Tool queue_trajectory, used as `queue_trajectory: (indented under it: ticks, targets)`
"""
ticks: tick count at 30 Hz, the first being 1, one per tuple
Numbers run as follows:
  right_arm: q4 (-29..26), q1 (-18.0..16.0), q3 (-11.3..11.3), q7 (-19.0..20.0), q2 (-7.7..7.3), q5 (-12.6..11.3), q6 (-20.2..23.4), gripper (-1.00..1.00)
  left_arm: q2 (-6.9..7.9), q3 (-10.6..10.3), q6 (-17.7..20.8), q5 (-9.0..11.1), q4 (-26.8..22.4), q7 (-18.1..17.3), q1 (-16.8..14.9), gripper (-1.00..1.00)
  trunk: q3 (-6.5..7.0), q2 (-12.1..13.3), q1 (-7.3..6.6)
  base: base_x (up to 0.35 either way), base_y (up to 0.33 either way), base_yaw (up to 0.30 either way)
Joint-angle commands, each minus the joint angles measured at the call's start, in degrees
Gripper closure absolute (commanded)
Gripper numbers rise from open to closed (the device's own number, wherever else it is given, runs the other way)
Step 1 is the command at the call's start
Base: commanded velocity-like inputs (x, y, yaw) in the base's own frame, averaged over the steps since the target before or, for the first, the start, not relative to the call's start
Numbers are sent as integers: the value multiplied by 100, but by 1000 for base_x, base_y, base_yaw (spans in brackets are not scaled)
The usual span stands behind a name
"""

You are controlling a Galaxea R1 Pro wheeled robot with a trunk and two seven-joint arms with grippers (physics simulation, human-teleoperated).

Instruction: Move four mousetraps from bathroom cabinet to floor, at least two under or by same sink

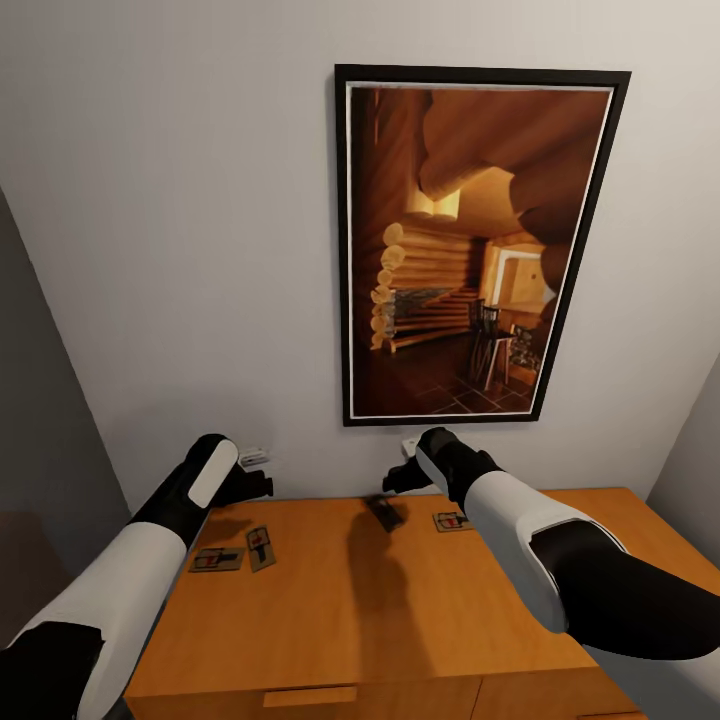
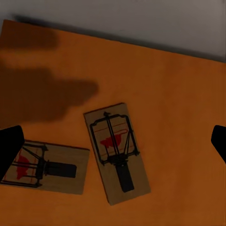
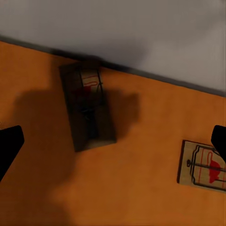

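Mousetraps (image 1: 261,548) are seen lying flat on the cabinet (image 1: 360,640) top, four in all, two at the left end and two near the middle, none lifted yet. The left hand (image 1: 262,486) is held open and empty above the left pair, at about their twelve o'clock. The right hand (image 1: 395,478), likewise open and empty, is poised between the shadowed trap (image 1: 384,513) and the fourth trap (image 1: 452,521), seemingly for a downward grasp.

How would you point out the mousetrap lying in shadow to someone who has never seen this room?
Start at the big framed picture on the wall; the orange-brown cabinet stands below it. Near the cabinet top's back edge, under the picture's lower left part, lies the shadowed mousetrap. The other mousetraps are lit and tan; this one looks dark.
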Motion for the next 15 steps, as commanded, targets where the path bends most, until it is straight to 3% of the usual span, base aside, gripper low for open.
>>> queue_trajectory:
  ticks: [1,15]
  targets:
    - [-3,-6,31,13,0,-4,24,-100,8,-27,10,60,-7,57,-5,-100,-13,-13,4,0,0,0]
    - [-2,-6,42,48,0,45,25,-100,16,-35,9,60,1,62,-5,-100,-13,-13,4,0,0,0]
